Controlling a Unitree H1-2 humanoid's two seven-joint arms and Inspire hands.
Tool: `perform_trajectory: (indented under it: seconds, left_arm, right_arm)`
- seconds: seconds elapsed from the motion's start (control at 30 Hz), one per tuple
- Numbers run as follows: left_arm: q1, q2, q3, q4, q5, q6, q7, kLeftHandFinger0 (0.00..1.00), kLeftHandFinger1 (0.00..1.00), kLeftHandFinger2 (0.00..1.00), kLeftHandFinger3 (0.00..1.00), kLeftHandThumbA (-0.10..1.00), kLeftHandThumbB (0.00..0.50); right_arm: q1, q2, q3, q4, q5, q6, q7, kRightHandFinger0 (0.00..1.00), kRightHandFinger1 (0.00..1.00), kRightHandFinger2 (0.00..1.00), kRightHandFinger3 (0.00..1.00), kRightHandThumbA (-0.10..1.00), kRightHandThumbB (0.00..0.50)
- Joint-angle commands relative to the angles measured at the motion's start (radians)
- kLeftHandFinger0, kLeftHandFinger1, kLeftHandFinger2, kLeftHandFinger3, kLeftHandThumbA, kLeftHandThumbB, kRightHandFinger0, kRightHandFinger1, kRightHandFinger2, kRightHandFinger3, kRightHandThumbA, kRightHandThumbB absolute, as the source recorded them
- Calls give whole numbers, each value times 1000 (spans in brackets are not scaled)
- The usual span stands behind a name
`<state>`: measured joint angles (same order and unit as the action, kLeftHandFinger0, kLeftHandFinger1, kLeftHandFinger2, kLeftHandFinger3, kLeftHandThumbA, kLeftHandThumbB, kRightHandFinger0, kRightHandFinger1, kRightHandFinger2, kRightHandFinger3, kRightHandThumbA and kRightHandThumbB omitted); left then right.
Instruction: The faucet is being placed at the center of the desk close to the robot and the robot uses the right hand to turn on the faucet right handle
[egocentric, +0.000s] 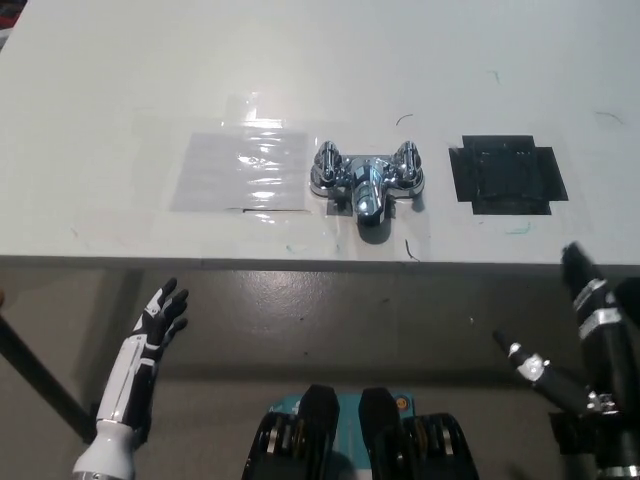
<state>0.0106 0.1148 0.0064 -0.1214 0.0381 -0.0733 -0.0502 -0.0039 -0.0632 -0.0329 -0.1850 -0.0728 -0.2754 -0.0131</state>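
Faucet (366, 180) at table (100, 100) centre, near front edge; right handle (408, 160) untouched. Right robot hand (590, 350) below edge, fingers spread, empty. Left robot hand (160, 318) rests lower left, fingers apart, empty.

chrome faucet (366, 180) | 2 knob handles, spout toward robot | upright, mid surface (120, 80) near front edge

faucet (366, 178) on desk (300, 60) near edge | left hand (163, 312) splayed | right hand (605, 345) splayed
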Motion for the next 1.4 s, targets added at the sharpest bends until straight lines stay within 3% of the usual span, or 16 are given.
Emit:
perform_trajectory:
  seconds: [0.0,0.13,0.2,0.27,0.37,0.43,0.47,0.53,0.6,0.7,0.8,0.87,0.93,1.17,1.27,1.37]
  left_arm:
    - [-21,-14,-12,-78,-27,21,-14,1000,1000,1000,1000,1000,158]
    - [-22,-25,-24,-80,-13,18,-16,1000,1000,1000,1000,1000,183]
    - [-20,-21,-33,-80,-1,9,-23,1000,1000,1000,1000,1000,160]
    - [-22,-20,-36,-78,9,7,-23,1000,1000,1000,1000,1000,164]
    - [-25,-20,-35,-75,15,11,-20,1000,1000,1000,1000,1000,173]
    - [-22,-20,-34,-81,15,23,-22,1000,1000,1000,1000,1000,182]
    - [-20,-21,-34,-86,16,31,-21,1000,1000,1000,1000,1000,180]
    - [-24,-19,-40,-82,32,22,-21,1000,1000,1000,1000,1000,166]
    - [-21,-22,-43,-68,29,1,-22,1000,1000,1000,1000,1000,158]
    - [-14,-24,-46,-65,27,-2,-25,1000,1000,1000,1000,1000,151]
    - [1,-27,-51,-67,36,3,-22,1000,1000,1000,1000,1000,176]
    - [-3,-22,-55,-60,48,1,-21,1000,1000,1000,1000,1000,184]
    - [-3,-22,-56,-55,49,-6,-21,1000,1000,1000,1000,1000,180]
    - [14,-14,-60,-38,64,-25,-14,1000,1000,1000,1000,1000,154]
    - [20,-7,-61,-31,54,-20,-21,1000,1000,1000,1000,1000,165]
    - [31,-2,-62,-32,50,-17,-22,1000,1000,1000,1000,1000,154]
  right_arm:
    - [-61,23,-38,-231,-111,71,-48,997,1000,1000,1000,910,424]
    - [-163,-55,-64,-342,-163,297,22,1000,1000,1000,1000,912,429]
    - [-239,-121,-72,-366,-165,439,76,1000,1000,1000,1000,912,436]
    - [-299,-169,-67,-365,-171,521,113,1000,1000,1000,1000,977,434]
    - [-407,-264,-34,-354,-184,658,191,1000,1000,1000,1000,1000,381]
    - [-492,-327,2,-335,-187,742,261,1000,1000,1000,1000,1000,310]
    - [-531,-335,4,-308,-203,745,305,1000,1000,1000,1000,1000,285]
    - [-630,-320,-12,-232,-276,745,433,1000,1000,1000,1000,1000,304]
    - [-760,-310,2,-101,-317,745,521,1000,1000,1000,1000,1000,281]
    - [-857,-299,19,23,-343,745,559,1000,1000,1000,1000,1000,279]
    - [-980,-316,98,184,-398,745,624,1000,1000,1000,1000,1000,267]
    - [-1055,-315,137,299,-352,745,628,1000,1000,1000,1000,1000,224]
    - [-1097,-303,152,366,-347,745,631,1000,1000,1000,1000,1000,216]
    - [-1275,-204,219,684,-376,745,576,1000,1000,1000,1000,1000,309]
    - [-1337,-177,253,799,-394,745,585,1000,1000,1000,1000,1000,322]
    - [-1396,-145,282,930,-389,745,577,1000,1000,1000,1000,1000,296]
